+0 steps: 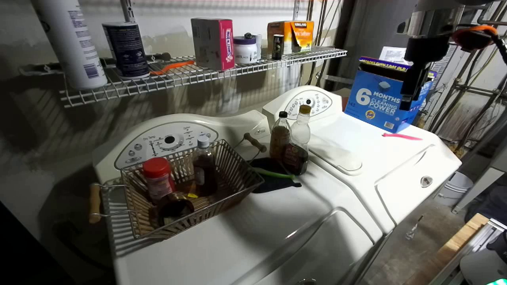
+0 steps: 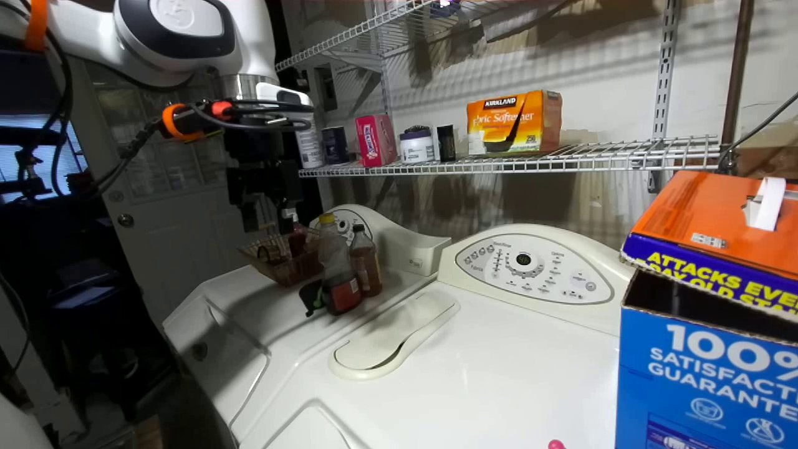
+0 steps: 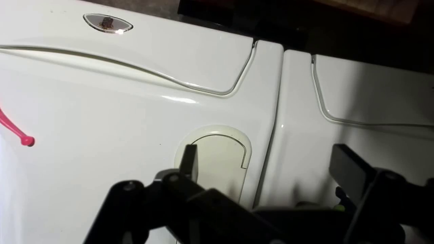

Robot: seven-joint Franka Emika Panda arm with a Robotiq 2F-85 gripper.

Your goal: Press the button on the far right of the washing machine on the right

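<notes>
White, glossy top of the right-hand washing machine (image 2: 499,374), in both exterior views, lies lower than the gripper (image 3: 266,159), apart. Console (image 2: 533,268): well apart from the fingers (image 3: 351,173), which are spread wide, released. Wrist view: one finger overlaps the cream cover (image 3: 220,166); the other, the neighbouring machine (image 3: 376,98). Pink rod (image 3: 13,128): left of both fingers.

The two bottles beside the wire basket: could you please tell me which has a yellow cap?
The taller bottle, clear toward its top; the shorter bottle next to it has a black cap.
</notes>
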